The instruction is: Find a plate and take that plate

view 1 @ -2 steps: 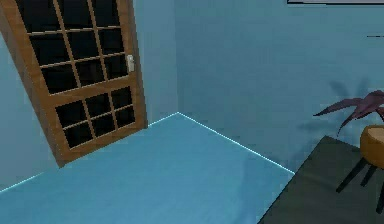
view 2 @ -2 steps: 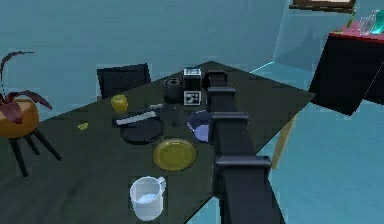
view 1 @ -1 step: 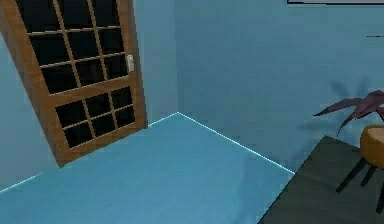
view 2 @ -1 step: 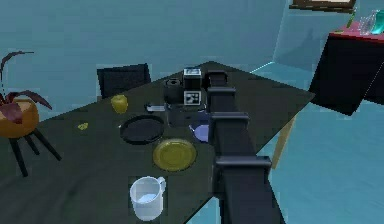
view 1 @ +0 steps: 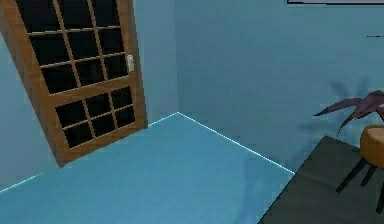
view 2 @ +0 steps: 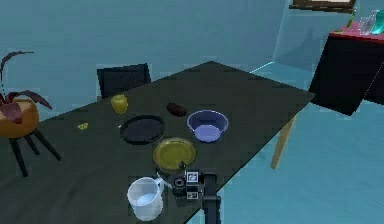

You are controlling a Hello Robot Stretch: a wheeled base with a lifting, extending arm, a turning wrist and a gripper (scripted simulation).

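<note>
Plate (view 2: pixel 173 152), olive, one; dark round dish (view 2: pixel 142 128) one; bowl (view 2: pixel 208 126) one; mug (view 2: pixel 146 197) one; jaws: cannot tell state.

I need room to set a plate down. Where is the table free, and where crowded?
Free: the table stretch right of the blue bowl, up to the corner near the dark cabinet. Crowded: the middle, where dark plate, yellow plate, white mug and gripper sit close together.
</note>
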